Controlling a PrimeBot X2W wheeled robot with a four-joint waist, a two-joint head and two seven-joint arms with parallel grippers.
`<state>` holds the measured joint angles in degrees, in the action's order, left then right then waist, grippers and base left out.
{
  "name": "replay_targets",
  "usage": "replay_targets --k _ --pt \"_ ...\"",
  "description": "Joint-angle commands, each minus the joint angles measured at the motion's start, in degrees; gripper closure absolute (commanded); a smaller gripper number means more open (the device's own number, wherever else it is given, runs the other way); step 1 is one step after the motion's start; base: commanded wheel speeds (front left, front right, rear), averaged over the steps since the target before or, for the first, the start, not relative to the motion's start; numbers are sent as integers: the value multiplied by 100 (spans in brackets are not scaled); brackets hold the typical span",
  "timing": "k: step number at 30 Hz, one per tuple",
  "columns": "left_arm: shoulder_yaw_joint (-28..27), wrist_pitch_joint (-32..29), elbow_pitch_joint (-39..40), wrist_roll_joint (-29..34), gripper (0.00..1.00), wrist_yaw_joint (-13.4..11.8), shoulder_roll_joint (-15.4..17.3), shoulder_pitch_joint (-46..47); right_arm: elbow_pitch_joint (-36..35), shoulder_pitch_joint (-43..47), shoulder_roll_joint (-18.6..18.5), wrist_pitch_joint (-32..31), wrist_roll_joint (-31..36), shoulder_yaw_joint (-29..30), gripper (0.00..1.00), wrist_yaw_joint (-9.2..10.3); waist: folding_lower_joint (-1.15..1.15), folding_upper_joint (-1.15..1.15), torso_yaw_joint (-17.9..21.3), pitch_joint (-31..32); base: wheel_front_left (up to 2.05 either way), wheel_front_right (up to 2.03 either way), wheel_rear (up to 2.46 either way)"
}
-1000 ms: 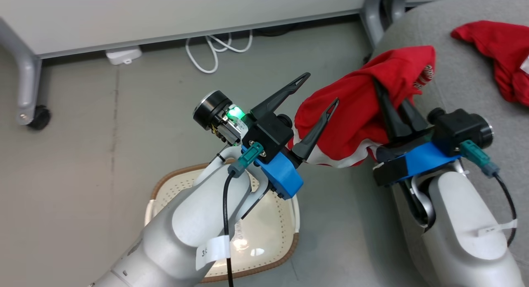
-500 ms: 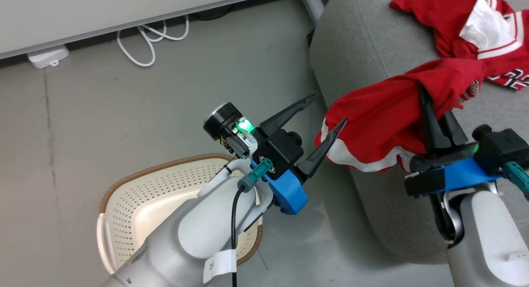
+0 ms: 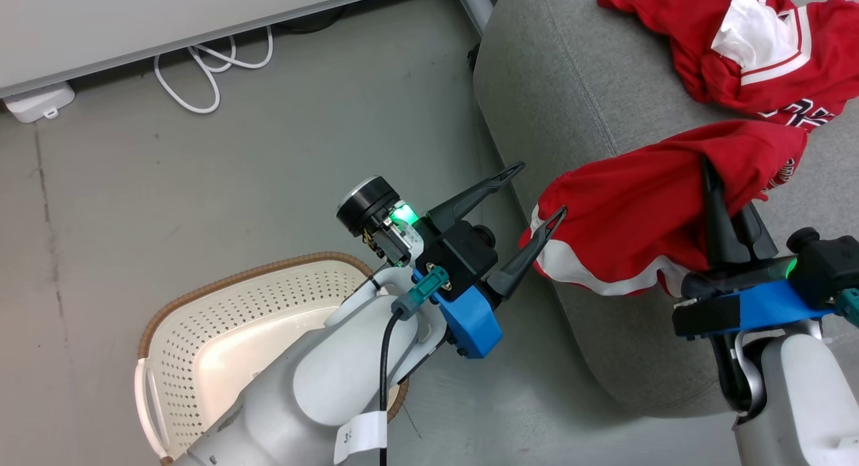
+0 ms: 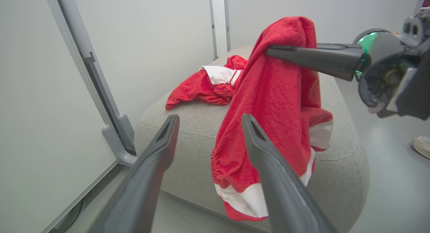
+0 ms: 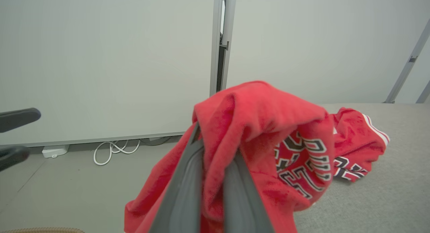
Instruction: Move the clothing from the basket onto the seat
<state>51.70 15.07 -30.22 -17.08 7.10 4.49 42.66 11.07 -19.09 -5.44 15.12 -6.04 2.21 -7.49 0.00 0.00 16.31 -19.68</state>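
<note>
My right gripper is shut on a red garment with a white-trimmed hem. The garment hangs draped over the gripper's fingers, above the near left part of the grey seat. A second red garment, with white trim and lettering, lies crumpled further back on the seat. My left gripper stands open and empty just left of the hanging garment, with one fingertip close to the cloth's edge. The cream basket sits on the floor under my left forearm; the part of it that shows holds nothing.
A white cable and a white power box lie on the grey floor along the wall panel. A grey metal frame leg stands beside the seat's far corner. A pale shoe rests on the floor beyond the seat.
The head view has swung towards the seat. The right gripper has carried the red garment from the seat's edge further over the seat. The left gripper stays open beside it.
</note>
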Motion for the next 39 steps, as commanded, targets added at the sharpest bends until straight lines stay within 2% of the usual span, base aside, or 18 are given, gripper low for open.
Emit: replay_targets --k 1,7,13,20,25,30,32,36,39 --pt "-35 15 18 5 0 7 36 44 -41 -34 -16 5 12 5 100 -1 0 0 -8 -18 0 0 0" --pt "-80 15 75 71 0 -31 85 169 -174 -477 -90 5 -2 6 100 -1 0 0 -62 -223 0 0 0" --pt "-119 12 139 158 0 -67 150 413 -348 -1359 -305 5 -2 200 100 -1 0 0 -171 -726 0 0 0" --pt "-163 -51 263 259 0 -99 273 793 -524 -2769 -783 5 -16 895 100 -1 0 0 -266 -1602 0 0 0" --pt "-152 -120 386 358 0 -102 368 1090 -504 -3750 -1365 5 -67 1736 100 0 0 0 -348 -2204 0 0 0" --pt "-143 -162 484 434 0 -110 430 1317 -212 -4228 -2146 4 -59 2374 100 0 0 0 -390 -2591 0 0 0" --pt "-141 -161 516 450 0 -109 450 1366 37 -4265 -2317 3 -82 2652 100 -1 0 0 -396 -2702 0 0 0" --pt "-92 -167 547 456 0 -105 481 1416 549 -4061 -2505 4 82 2947 100 0 0 0 -417 -2844 0 0 0" --pt "-74 -176 577 451 0 -108 520 1427 983 -3872 -2385 4 221 3104 100 -1 0 0 -419 -2907 0 0 0"
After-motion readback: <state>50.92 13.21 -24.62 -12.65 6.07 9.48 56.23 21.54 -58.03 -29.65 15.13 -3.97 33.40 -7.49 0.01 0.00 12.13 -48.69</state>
